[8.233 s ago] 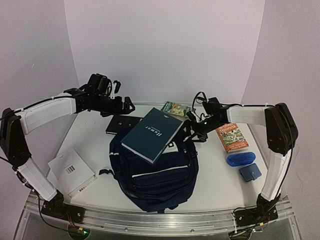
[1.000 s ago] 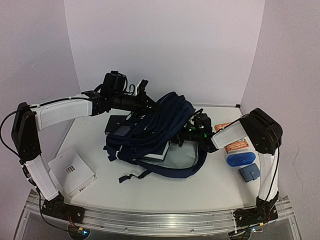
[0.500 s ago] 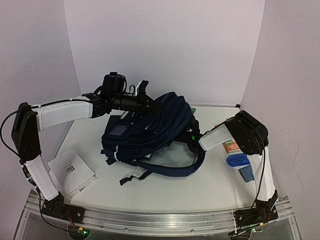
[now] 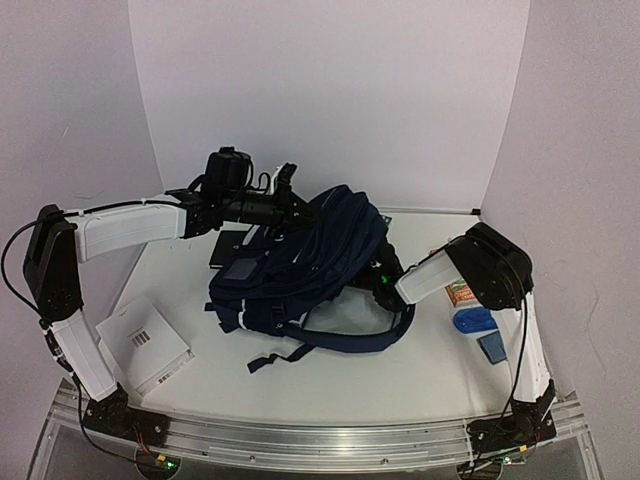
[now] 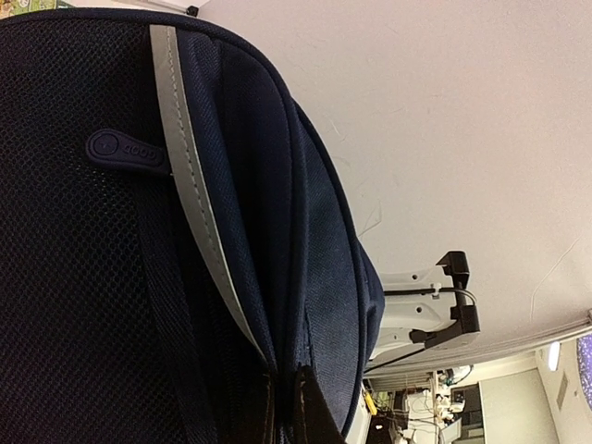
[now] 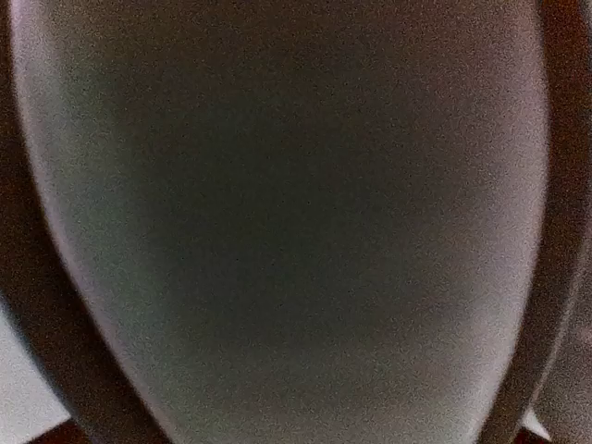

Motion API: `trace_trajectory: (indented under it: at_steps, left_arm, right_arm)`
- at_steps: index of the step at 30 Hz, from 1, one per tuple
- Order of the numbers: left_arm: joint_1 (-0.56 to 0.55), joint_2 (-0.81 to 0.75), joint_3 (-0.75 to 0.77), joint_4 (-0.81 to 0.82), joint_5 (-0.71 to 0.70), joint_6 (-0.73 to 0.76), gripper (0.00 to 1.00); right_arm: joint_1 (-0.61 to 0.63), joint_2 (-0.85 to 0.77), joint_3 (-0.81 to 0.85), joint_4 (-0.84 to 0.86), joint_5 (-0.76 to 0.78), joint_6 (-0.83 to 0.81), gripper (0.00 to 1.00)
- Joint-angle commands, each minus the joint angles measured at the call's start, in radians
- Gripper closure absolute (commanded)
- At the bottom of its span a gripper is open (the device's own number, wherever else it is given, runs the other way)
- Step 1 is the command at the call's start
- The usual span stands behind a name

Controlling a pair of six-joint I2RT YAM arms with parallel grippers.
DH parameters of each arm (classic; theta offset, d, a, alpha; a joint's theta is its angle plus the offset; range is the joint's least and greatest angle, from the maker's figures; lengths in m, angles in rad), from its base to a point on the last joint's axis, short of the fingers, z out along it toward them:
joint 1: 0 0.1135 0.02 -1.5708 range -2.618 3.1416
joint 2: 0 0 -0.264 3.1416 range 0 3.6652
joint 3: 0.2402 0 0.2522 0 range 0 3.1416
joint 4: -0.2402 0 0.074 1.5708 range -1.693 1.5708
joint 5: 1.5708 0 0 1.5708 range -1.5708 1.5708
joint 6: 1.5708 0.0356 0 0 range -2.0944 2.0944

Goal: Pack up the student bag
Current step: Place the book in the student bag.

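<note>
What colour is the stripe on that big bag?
Pale grey stripe on a navy bag; clearest in the left wrist view.

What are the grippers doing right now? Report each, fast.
Left gripper: closed, pinching the top of the large navy blue fabric backpack.
Right gripper: buried inside the backpack; open.

Note that the student bag, flat on the table in your earliest view, now hangs raised by its top edge from the left gripper, which then hovered behind it. The teal book that lay on it is out of sight. The right arm has pushed beneath the raised fabric, and the pale lining seen a second ago is still visible.
</note>
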Motion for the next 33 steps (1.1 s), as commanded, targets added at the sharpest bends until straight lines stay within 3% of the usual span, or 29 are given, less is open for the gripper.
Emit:
trace_trajectory:
  at_steps: [1,9,17,20,24,29,33]
  left_arm:
    - [0.012,-0.07,0.052,0.104,0.009,0.054,1.0]
    - [0.056,-0.109,0.023,0.068,-0.015,0.071,1.0]
    - [0.066,-0.126,0.004,0.075,-0.012,0.077,1.0]
    - [0.066,-0.124,0.002,0.081,-0.004,0.077,1.0]
    - [0.066,-0.122,-0.003,0.092,0.007,0.074,1.0]
    - [0.066,-0.115,0.001,0.096,0.027,0.072,1.0]
    - [0.066,-0.101,0.005,0.106,0.048,0.063,1.0]
  right_arm:
    - [0.003,-0.162,-0.055,-0.156,0.003,-0.097,0.02]
    - [-0.035,-0.281,-0.057,-0.465,-0.018,-0.178,0.02]
    - [-0.086,-0.324,-0.086,-0.572,-0.091,-0.186,0.05]
    - [-0.087,-0.336,-0.072,-0.604,-0.092,-0.22,0.14]
    - [-0.083,-0.347,-0.06,-0.613,-0.061,-0.237,0.4]
    - [-0.063,-0.29,0.002,-0.582,-0.051,-0.248,0.64]
    - [-0.043,-0.217,0.065,-0.517,-0.047,-0.241,0.71]
